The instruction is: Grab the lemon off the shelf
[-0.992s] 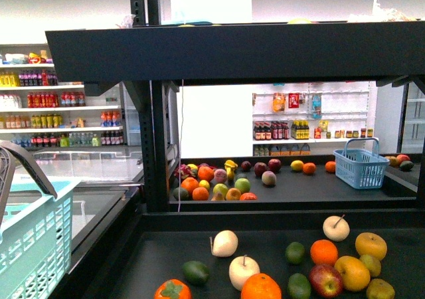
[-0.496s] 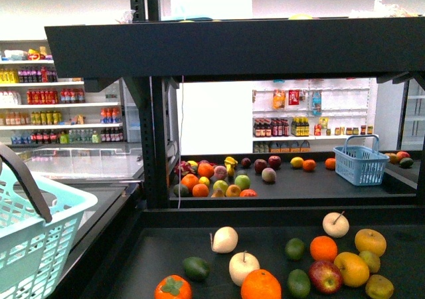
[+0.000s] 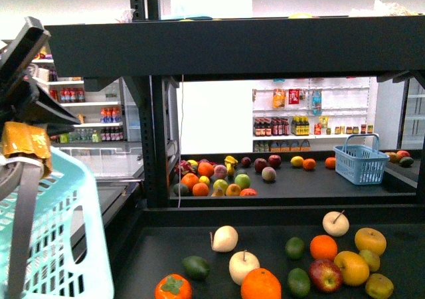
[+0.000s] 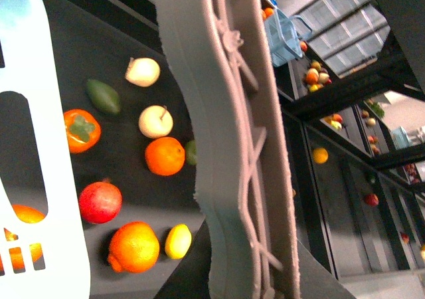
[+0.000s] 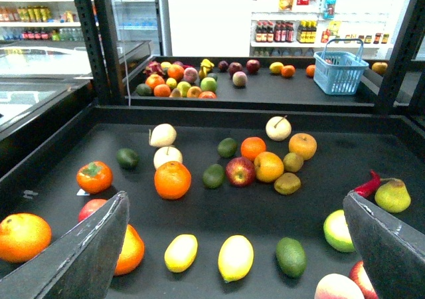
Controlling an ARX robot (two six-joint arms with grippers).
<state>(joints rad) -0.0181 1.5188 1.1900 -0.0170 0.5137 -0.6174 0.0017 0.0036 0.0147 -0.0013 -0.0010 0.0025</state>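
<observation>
Smooth oval lemon (image 5: 236, 258), flat black shelf (image 5: 325, 179)

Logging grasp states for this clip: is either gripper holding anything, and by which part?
The left gripper holds the light blue basket by its gray handle. The right gripper is open and empty.

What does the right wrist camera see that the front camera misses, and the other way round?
Only the right wrist view shows two yellow lemons nearest the robot, a pear and the open right gripper. Only the front view shows the pale teal basket on the left and the slanted upper tier. Both show the big orange, red apple and blue basket.
</observation>
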